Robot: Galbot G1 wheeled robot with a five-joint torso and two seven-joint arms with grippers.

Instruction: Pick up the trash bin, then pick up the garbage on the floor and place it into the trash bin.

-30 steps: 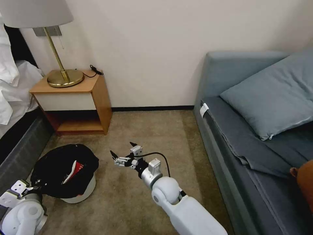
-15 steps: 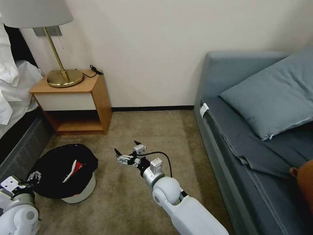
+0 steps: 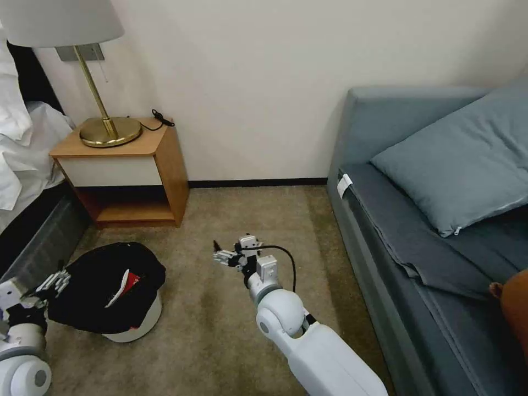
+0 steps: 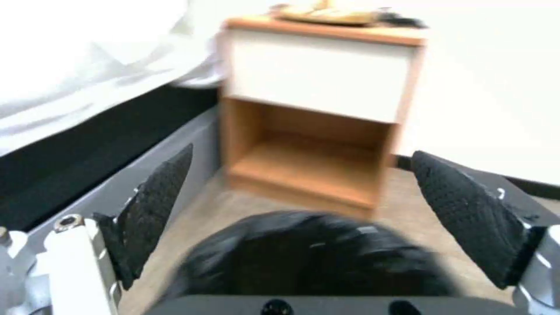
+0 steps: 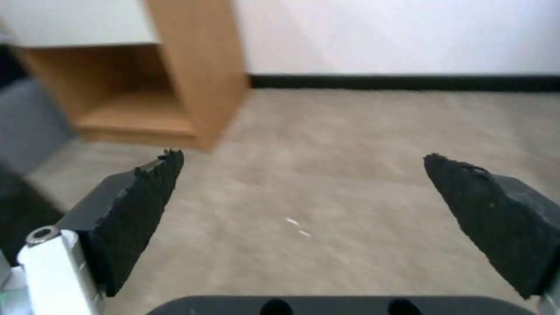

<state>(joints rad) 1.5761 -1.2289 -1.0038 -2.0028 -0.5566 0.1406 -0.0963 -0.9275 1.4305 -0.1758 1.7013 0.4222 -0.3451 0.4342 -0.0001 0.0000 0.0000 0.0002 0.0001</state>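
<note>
The trash bin (image 3: 137,324), white with a black bag (image 3: 93,291) draped over its rim, stands on the carpet at the left. A red snack packet (image 3: 131,281) lies inside it. My left gripper (image 3: 52,283) is open just left of the bin's rim, with nothing between its fingers. In the left wrist view the left gripper (image 4: 302,152) is spread wide above the black bag (image 4: 309,258). My right gripper (image 3: 231,247) hangs open and empty over bare carpet, right of the bin. The right wrist view shows the right gripper (image 5: 303,155) over bare floor.
A wooden nightstand (image 3: 129,176) with a brass lamp (image 3: 110,131) stands against the wall behind the bin. A bed (image 3: 27,220) runs along the left. A grey-blue sofa (image 3: 418,242) with a cushion (image 3: 462,159) lines the right. Open carpet (image 3: 258,214) lies between them.
My left arm has risen, off the bin's rim. My right gripper has moved right and a little toward the wall. The bin still stands on the floor.
</note>
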